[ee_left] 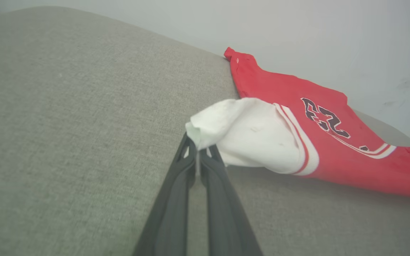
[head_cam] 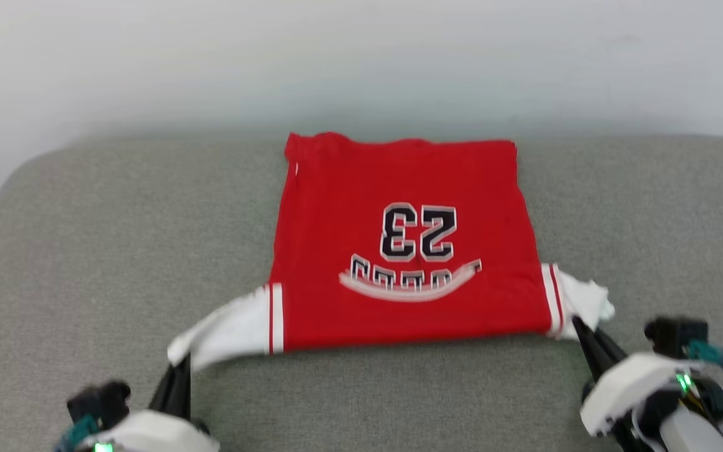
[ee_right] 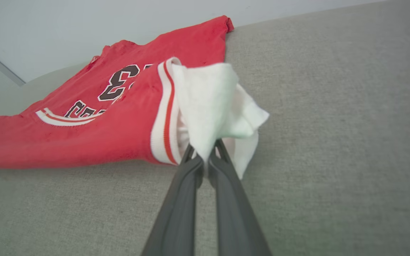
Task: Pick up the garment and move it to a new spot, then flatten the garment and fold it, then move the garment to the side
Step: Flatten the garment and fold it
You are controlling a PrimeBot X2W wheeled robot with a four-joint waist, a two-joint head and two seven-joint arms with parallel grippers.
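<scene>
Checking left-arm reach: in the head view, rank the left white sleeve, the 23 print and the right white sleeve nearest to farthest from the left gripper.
1. left white sleeve, lower left, in the left gripper.
2. 23 print, centre.
3. right white sleeve, far right.

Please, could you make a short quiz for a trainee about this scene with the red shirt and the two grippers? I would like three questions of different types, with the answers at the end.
1. True or false: the left gripper is open and clear of the garment.
2. In the head view, the number 23 on the garment appears: A) upright, B) upside down, C) covered by a fold.
3. Short answer: which part of the garment does the right gripper hold?

Key
1. False: it is shut on a white sleeve.
2. B
3. The other white sleeve.
</scene>
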